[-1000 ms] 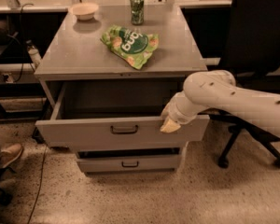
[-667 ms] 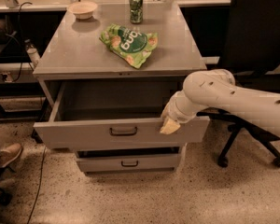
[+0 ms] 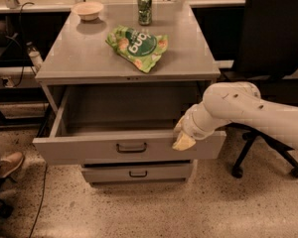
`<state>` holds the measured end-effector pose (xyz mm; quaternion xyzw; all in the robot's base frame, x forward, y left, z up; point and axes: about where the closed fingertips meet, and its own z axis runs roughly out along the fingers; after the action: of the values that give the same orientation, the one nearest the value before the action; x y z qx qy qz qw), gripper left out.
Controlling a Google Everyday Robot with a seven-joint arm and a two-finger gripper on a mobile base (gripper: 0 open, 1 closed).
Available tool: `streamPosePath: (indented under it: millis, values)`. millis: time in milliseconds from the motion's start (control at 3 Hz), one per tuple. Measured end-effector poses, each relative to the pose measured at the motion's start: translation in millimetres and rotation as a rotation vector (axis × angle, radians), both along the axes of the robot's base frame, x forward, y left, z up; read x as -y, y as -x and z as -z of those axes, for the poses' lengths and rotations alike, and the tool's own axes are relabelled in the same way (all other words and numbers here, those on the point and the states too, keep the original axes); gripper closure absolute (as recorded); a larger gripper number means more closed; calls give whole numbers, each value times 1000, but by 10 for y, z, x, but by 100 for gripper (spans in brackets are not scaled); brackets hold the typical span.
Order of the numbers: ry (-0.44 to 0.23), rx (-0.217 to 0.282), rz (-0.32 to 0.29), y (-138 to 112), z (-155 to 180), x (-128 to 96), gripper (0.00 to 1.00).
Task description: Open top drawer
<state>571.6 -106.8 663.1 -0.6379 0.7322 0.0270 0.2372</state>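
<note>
The top drawer (image 3: pixel 89 150) of the grey cabinet stands pulled far out, and its inside shows nothing in it. Its tall flat front has a dark centre pull (image 3: pixel 131 147). My gripper (image 3: pixel 182 139) is at the right part of the drawer front's top edge, hooked over or resting against it, on a white arm (image 3: pixel 248 110) that comes in from the right. A narrower drawer (image 3: pixel 136 172) sits shut below.
On the cabinet top (image 3: pixel 74 63) lie a green chip bag (image 3: pixel 137 46), a green can (image 3: pixel 144 9) and a small bowl (image 3: pixel 88 10). A black office chair (image 3: pixel 273 48) stands right behind the arm. A person's shoe (image 3: pixel 7 165) is at the left on the speckled floor.
The drawer has slid a little further out toward the camera, with the gripper staying at its front edge.
</note>
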Motion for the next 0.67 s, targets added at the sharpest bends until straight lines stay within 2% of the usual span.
streamPosePath:
  millis: [333,667]
  values:
    - [-63,-52,9,373,28,-23,100]
    - [-100,-82,13,588,40,-40,100]
